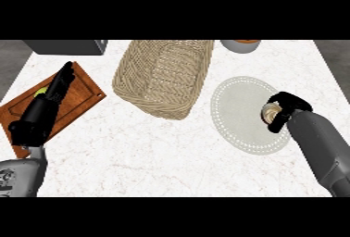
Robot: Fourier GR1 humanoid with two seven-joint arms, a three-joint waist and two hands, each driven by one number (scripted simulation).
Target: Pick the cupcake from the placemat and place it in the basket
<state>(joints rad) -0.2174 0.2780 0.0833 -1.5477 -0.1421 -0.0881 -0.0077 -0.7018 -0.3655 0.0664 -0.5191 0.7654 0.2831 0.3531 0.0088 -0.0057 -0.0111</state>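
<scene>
A small cupcake (271,112) with a pale top sits on the right part of the round grey placemat (239,109). My right hand (288,109) is curled round the cupcake and hides most of it. The woven basket (164,74) stands left of the placemat, toward the back of the counter, tilted on a diagonal. At the left my left hand (42,111) rests open, fingers pointing away from me, above a wooden board.
A brown wooden cutting board (75,99) lies at the left with a yellow-green item (41,91) partly hidden by my left hand. A grey appliance (68,46) stands at the back left, a round container (240,45) at the back right.
</scene>
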